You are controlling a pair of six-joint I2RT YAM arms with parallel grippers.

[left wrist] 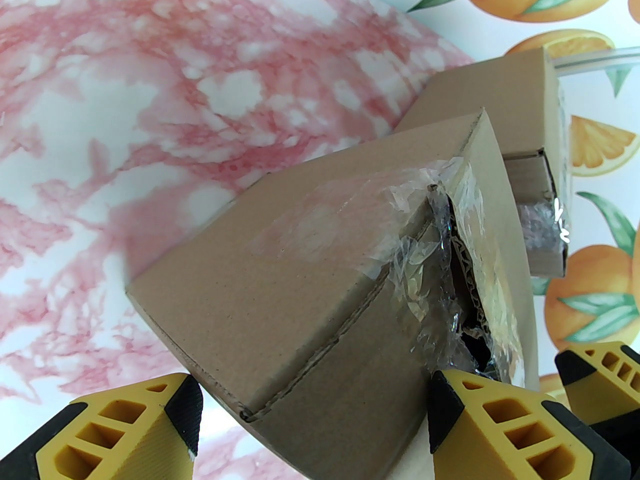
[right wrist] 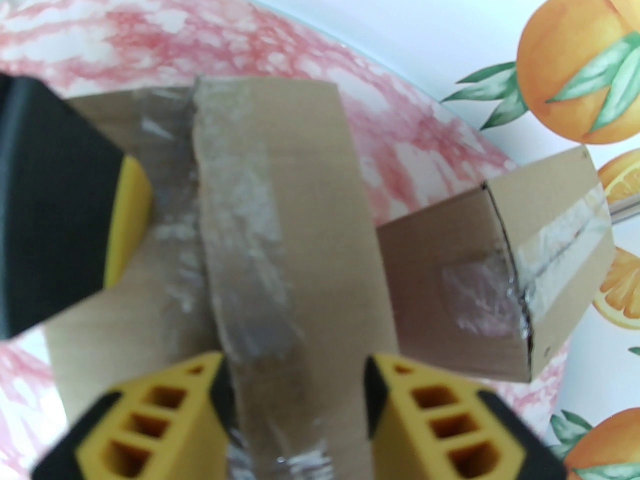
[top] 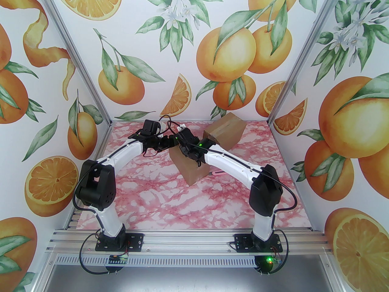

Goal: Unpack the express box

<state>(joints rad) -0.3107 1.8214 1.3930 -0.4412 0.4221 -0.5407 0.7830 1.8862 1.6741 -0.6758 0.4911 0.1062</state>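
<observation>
You have both arms reaching in to the express box (top: 191,170), which stands on the pink marbled table (top: 152,199) a little right of the middle, right under the two wrists. Its cardboard is plain brown on every face you can see.

Your left gripper (left wrist: 315,413) stands wide, one finger on each side of the box's near corner. Whether the pads press on the cardboard cannot be told. Just ahead of its right finger, the clear tape (left wrist: 425,248) along the seam is torn and crumpled, and the flaps gape there on a dark gap with corrugated edges showing.

Your right gripper (right wrist: 295,383) is half closed astride a raised flap (right wrist: 285,208) that carries a strip of the same tape. The fingertips sit at the flap's two edges, but the wrist picture is blurred, so you cannot tell if they grip it.

A second box (top: 226,128) of the same plain cardboard lies behind and to the right, near the back wall, taped along its seam.

A small pink thing (top: 217,172) lies on the table just beside the express box, under the right arm, too small to make out.
</observation>
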